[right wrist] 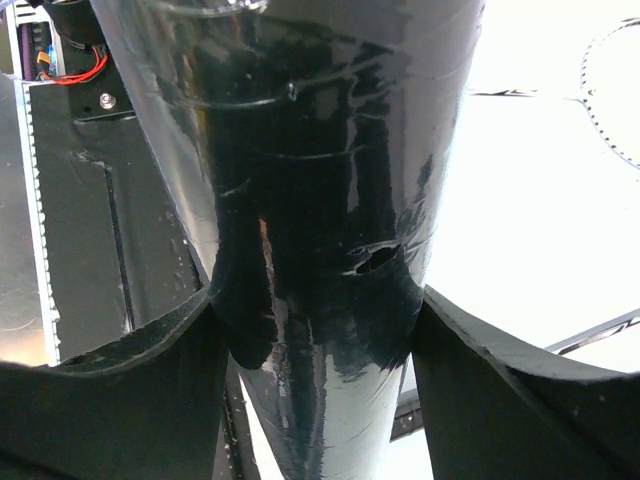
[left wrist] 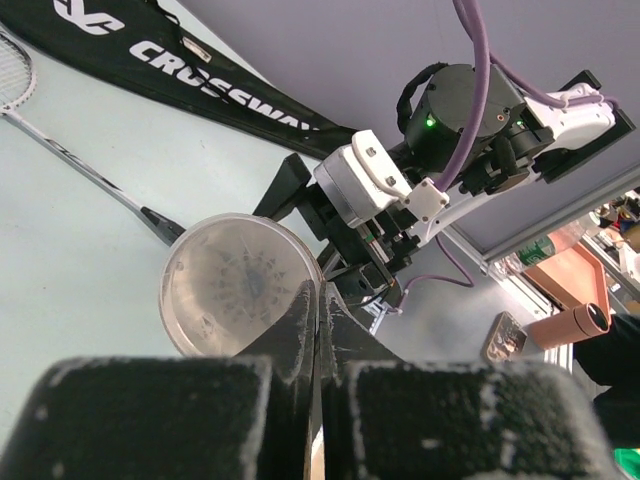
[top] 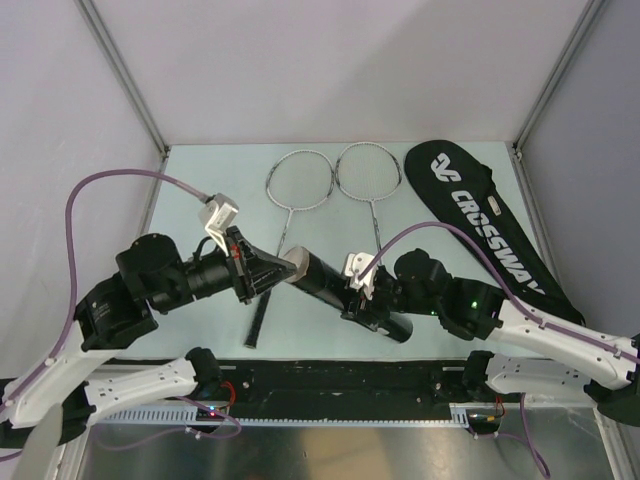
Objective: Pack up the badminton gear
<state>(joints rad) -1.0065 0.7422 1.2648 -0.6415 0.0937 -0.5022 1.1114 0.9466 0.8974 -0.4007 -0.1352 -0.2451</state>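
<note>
Here we log the right gripper (top: 363, 296) clamped around the black tube (top: 330, 281) mid-barrel, its clear cap (left wrist: 240, 285) just ahead of the left gripper (top: 272, 268), fingers pinched together; we judge it light, stiff, slick, so hold the barrel.

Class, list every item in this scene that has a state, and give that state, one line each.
Bag: lying flat; zip unclear.
Tube: held tilted.
Clear cap: on the tube's end.
Right hand: shut on the tube.
Left hand: shut, tips at the cap's rim.
Racket beside bag: lying flat, unpacked.
Other racket: lying flat, handle under left hand.
</note>
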